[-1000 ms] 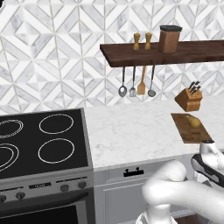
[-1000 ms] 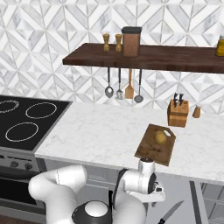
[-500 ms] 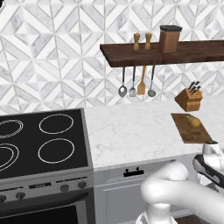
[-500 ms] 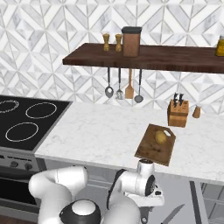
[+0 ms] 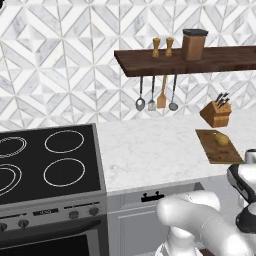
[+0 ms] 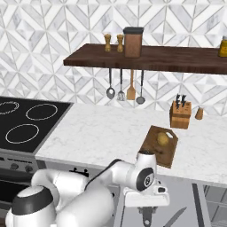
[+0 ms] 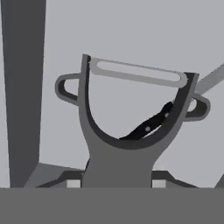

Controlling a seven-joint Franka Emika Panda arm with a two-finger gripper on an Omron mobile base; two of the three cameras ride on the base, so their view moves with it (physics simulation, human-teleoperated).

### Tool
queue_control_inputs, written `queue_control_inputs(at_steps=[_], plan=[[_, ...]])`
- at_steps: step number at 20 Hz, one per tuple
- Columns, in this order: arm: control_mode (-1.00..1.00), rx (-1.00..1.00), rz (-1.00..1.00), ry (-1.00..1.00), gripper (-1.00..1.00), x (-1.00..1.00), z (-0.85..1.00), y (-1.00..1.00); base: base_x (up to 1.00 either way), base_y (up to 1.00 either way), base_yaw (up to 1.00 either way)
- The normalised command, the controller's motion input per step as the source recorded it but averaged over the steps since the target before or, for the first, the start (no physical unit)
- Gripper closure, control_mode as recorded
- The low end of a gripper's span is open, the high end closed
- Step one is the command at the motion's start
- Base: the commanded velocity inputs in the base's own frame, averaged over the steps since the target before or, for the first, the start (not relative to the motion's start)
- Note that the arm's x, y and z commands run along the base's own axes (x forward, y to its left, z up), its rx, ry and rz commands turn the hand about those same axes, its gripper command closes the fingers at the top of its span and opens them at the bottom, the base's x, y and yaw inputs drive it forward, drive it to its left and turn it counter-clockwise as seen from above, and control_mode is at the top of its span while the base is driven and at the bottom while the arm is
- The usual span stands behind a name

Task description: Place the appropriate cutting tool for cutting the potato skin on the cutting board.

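Gripper (image 6: 146,216) hangs low in front of the cabinets, clamped on the peeler (image 7: 131,127). Since a second ago, a clear shift of the arm. Potato (image 6: 163,139) rests on the board (image 6: 153,137) on the worktop (image 6: 102,133). Peeler secured; lift to board remains.

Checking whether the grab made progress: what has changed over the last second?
The arm has clearly shifted left in the right base view, low before the counter, with the peeler at the gripper. The potato stays on the cutting board.
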Motion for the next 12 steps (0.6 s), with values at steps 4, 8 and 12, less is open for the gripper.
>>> queue_control_inputs(at_steps=[4, 8, 12], plan=[[-1.0, -0.09, 0.0, 0.0, 1.0, -0.35, 1.0, 0.02, 0.0, 0.0, 0.0], [-1.0, -0.14, 0.0, 0.0, 1.0, -0.06, 1.0, 0.0, 0.0, 0.0, 0.0], [-1.0, -0.12, 0.0, 0.0, 1.0, 0.05, 0.99, 0.0, 0.0, 0.0, 0.0]])
